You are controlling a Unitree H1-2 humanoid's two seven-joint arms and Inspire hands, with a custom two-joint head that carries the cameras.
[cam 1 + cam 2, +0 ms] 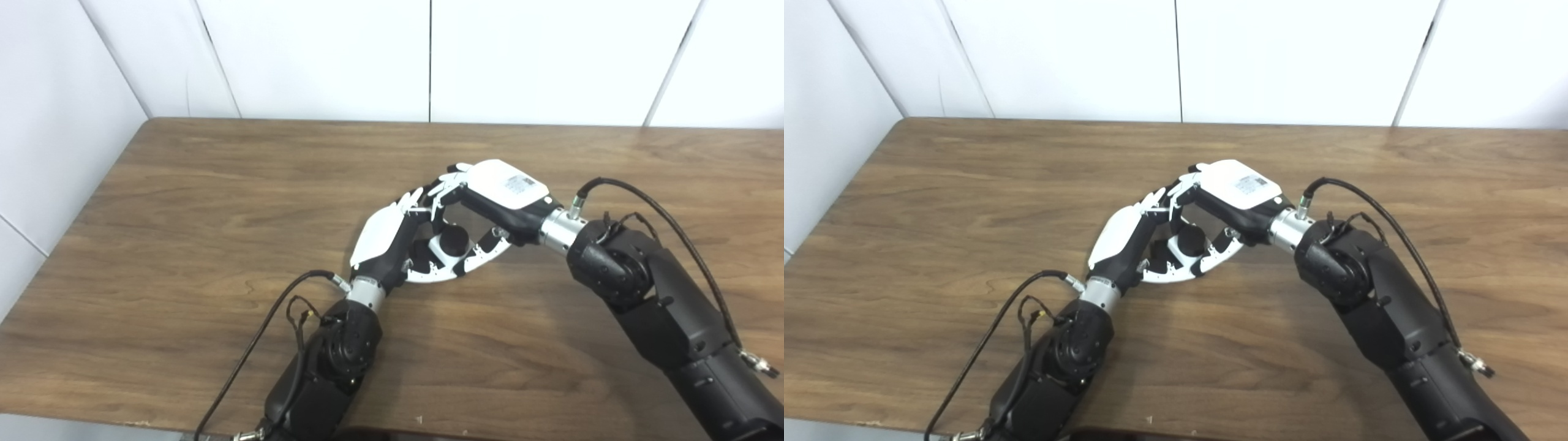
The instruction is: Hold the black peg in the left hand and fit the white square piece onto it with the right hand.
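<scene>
**Black peg seated in white square piece, mid-table**

The black peg [454, 239] is a short, dark, round-topped cylinder standing roughly upright, its matte top facing up toward the cameras. Only its upper end shows; its lower part is hidden. The white square piece [442, 247] sits around it, a white block whose edge and corner show to the left of and below the peg, touching it. Both are small and partly covered, so how far the peg has gone into the piece cannot be told. The pair lies near the middle of the wooden table [184, 214], slightly toward its front edge.
</scene>
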